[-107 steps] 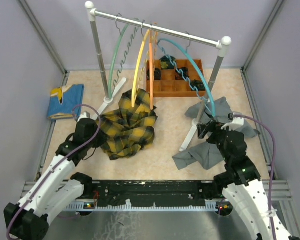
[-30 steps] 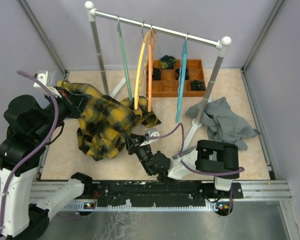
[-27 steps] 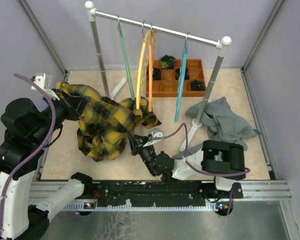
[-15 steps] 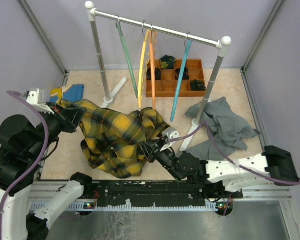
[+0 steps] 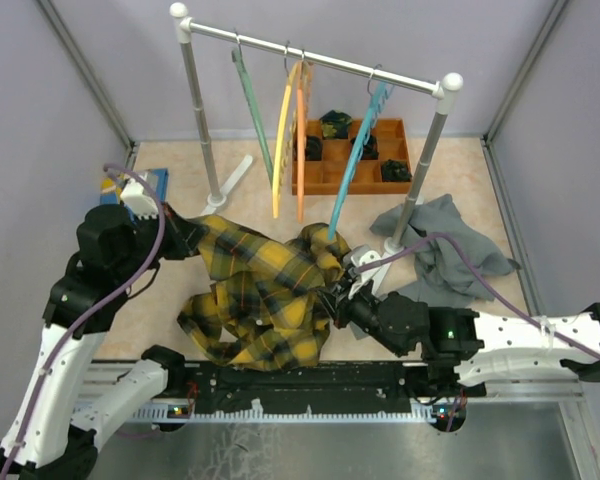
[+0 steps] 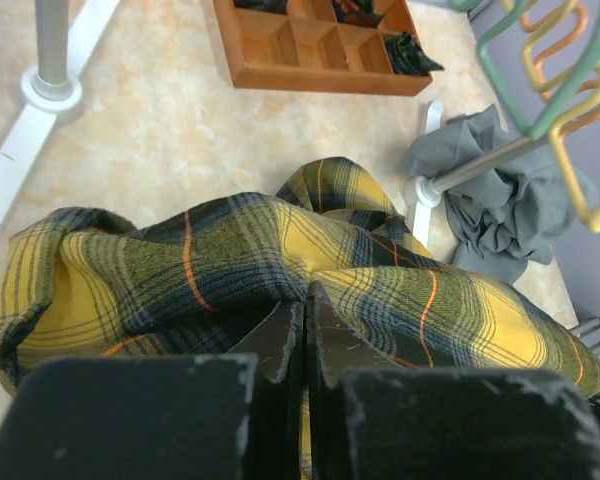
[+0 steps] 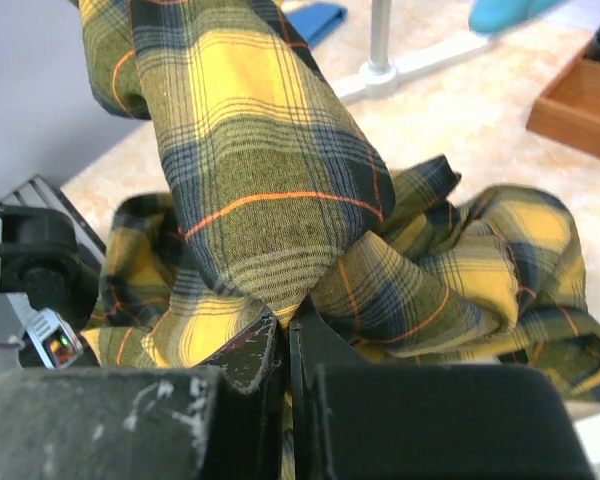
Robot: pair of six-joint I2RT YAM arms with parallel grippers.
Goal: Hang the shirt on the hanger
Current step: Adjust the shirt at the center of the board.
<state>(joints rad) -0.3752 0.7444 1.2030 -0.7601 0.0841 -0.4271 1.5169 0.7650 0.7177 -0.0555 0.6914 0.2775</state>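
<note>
Plaid shirt (image 5: 265,295) was held up above worktop (image 5: 170,170), pinched by clamped left hand (image 5: 192,240) and right hand (image 5: 342,296); teal hanger (image 5: 355,165) hung bare on rail, hanging not begun.

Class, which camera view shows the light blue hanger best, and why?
The top external view: the hanger shows whole there, hooked on the rail, its lower end near the shirt. The right wrist view catches only a blue tip at its top edge; the left wrist view shows other hangers, not clearly this one.
</note>
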